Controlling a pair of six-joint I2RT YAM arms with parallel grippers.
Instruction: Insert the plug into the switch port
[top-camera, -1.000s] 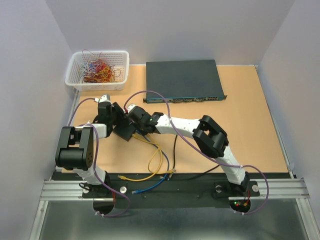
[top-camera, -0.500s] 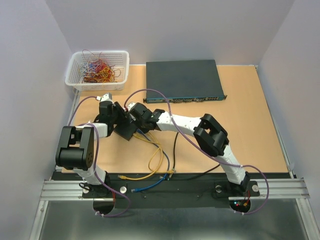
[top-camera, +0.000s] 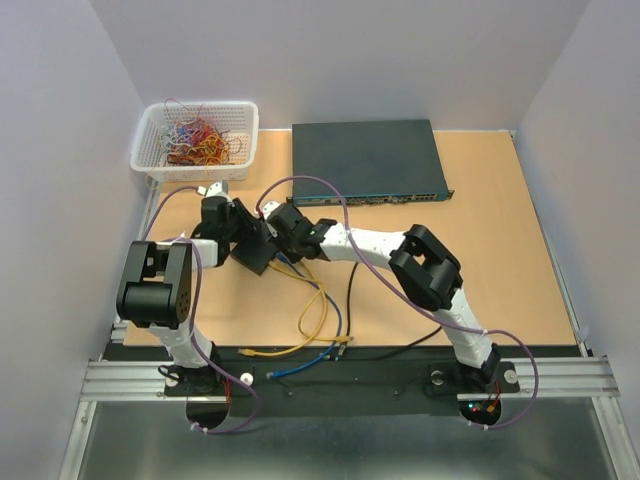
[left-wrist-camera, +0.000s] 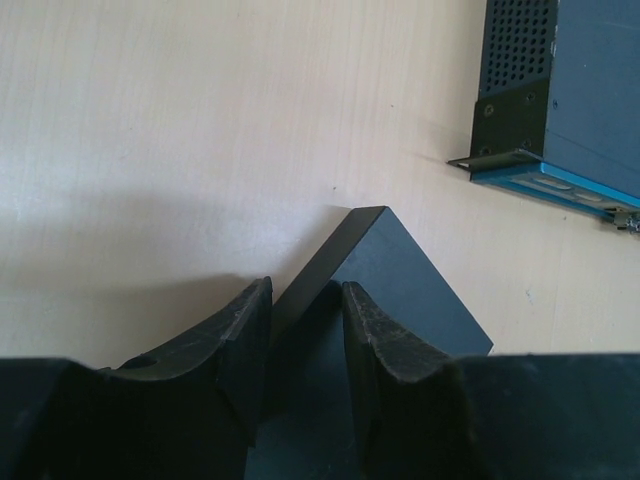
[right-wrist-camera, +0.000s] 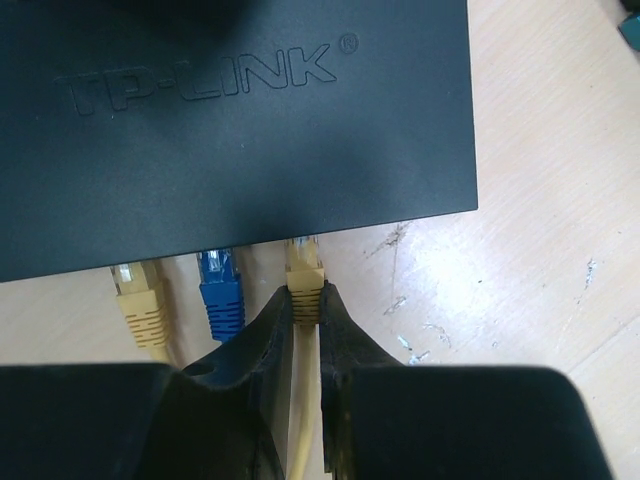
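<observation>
The basket (top-camera: 195, 140) is sitting far left, the rack switch (top-camera: 365, 160) right of it, the small box (top-camera: 256, 260) nearer, the plug (right-wrist-camera: 305, 268) at its edge.

A dark grey-blue rack switch (top-camera: 365, 160) is lying along the far edge of the wooden table (top-camera: 500, 270). A white basket (top-camera: 200, 172) is sitting just left of the rack switch, holding a tangle of coloured wires (top-camera: 203, 140).
</observation>
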